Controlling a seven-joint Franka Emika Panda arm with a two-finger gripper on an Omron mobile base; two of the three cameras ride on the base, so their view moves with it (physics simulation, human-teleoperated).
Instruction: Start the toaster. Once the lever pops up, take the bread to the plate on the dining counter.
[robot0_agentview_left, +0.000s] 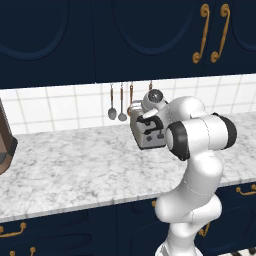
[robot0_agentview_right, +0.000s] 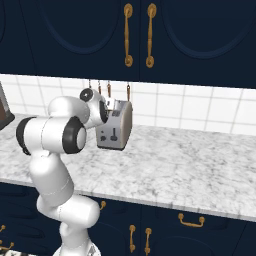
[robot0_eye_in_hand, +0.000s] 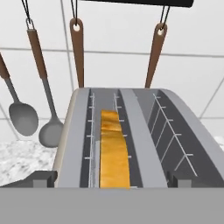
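My tool: wide open, holding nothing.
Toaster: middle of my hand view.
Bread: in its left slot.

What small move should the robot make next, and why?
Probably lower the open jaws straight down around the bread. The hand view looks down into the toaster, where the slice stands in the left slot, with one dark fingertip at each side.

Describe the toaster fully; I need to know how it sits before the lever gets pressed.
The toaster is a small silver-grey metal box, upright on the marble counter near the tiled wall, under hanging utensils. Its front face carries dark controls. Two wire-lined slots open on top; the bread stands in the left one in the hand view, the other empty. The open gripper hovers above.
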